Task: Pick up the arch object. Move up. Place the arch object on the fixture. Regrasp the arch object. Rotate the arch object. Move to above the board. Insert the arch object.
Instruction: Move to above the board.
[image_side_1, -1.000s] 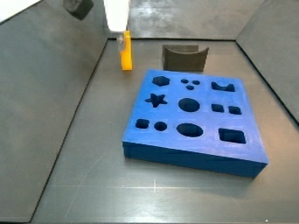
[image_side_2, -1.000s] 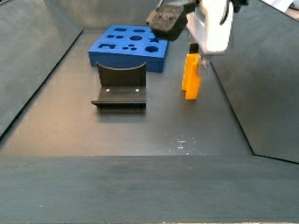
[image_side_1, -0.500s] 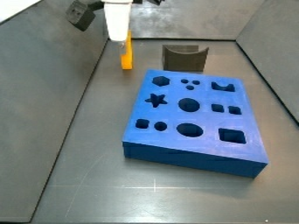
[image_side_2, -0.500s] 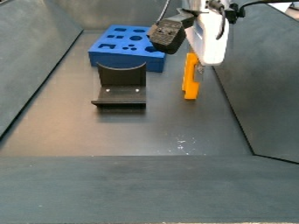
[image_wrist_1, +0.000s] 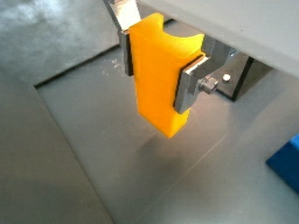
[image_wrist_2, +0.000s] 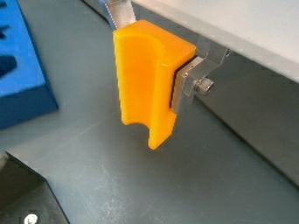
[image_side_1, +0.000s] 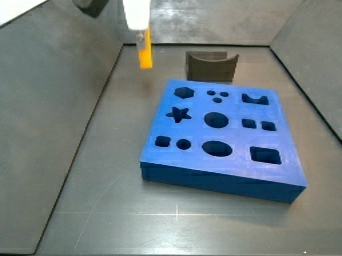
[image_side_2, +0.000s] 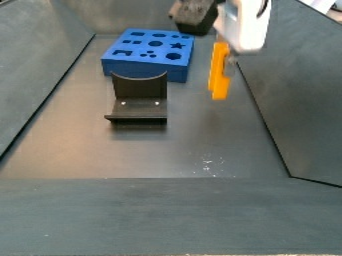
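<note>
Gripper (image_wrist_1: 156, 63) at upper centre in a wrist view, fingers (image_wrist_1: 191, 86) clamped on the arch object (image_wrist_1: 163, 74). Block hangs clear of the floor. Judged rigid, light, smooth-faced; hold the flat sides near its top.

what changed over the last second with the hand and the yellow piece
The hand has risen, carrying the arch object with it: a second ago the piece stood lower, near the floor; now it hangs higher, clear of the floor in a wrist view. The silver fingers are now clamped on its sides. The fixture and the board have not moved.
</note>
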